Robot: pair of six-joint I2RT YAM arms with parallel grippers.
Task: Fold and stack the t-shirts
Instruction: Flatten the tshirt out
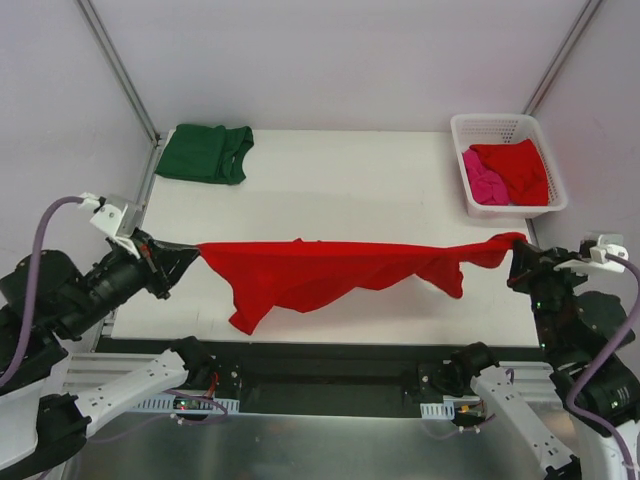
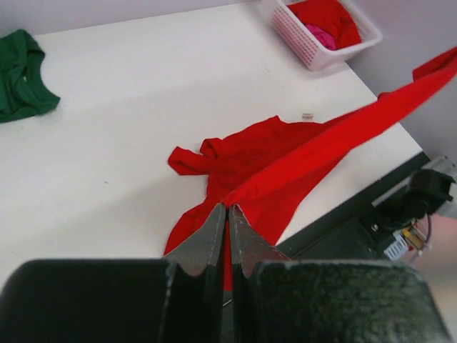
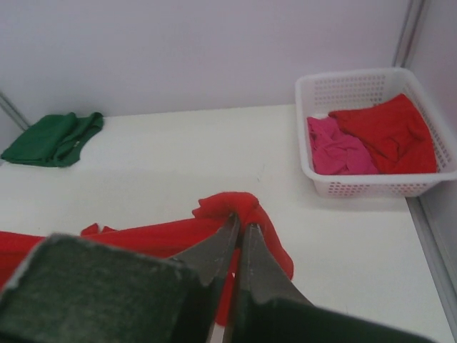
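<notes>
Left gripper [image 1: 192, 256] and right gripper [image 1: 516, 256] each clench an end of the red t-shirt [image 1: 320, 270] stretched between them. Its slack sags near the table [image 1: 340, 190] edge below them, and bare tabletop spreads ahead.

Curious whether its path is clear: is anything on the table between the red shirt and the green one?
Nothing visible. The left gripper and right gripper hold the red shirt stretched over the near side; the table up to the green shirt is bare. The basket sits far right.
</notes>
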